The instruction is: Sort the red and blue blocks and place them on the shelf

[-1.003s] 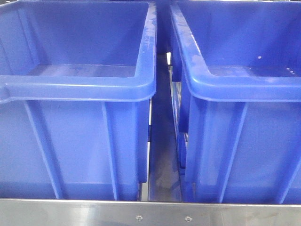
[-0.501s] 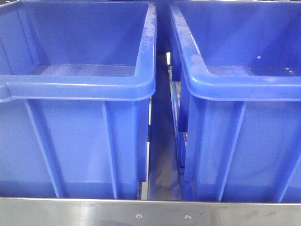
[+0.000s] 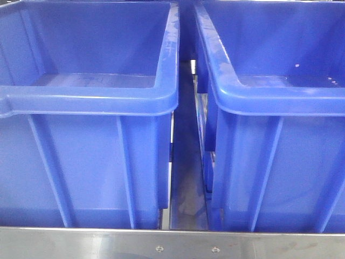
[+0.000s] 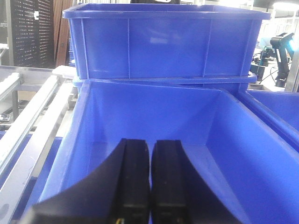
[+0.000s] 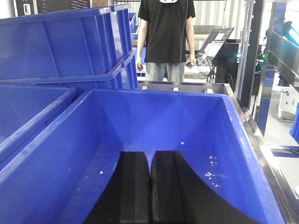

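Front view: two large blue bins side by side, left bin [image 3: 86,97] and right bin [image 3: 280,97], narrow gap between them, both sitting behind a steel rail [image 3: 172,244] with two bolt holes along the bottom edge. No red or blue blocks visible in any view, so their location cannot be told. Left wrist view: left gripper [image 4: 150,154] hangs over the open interior of a blue bin [image 4: 210,130], black fingers [image 4: 135,177] pressed together, nothing between them; bin floor looks bare where visible. Another blue bin [image 4: 163,42] is stacked behind it, and grey shelf rails with white roller tracks [image 4: 28,116] run along the left. Right wrist view: right gripper [image 5: 150,163] is likewise closed on nothing, fingers touching, over a blue bin [image 5: 163,121] with small white specks on its floor. Stacked blue bins [image 5: 60,46] at left, a person in a black T-shirt [image 5: 166,32] stands beyond the bin.
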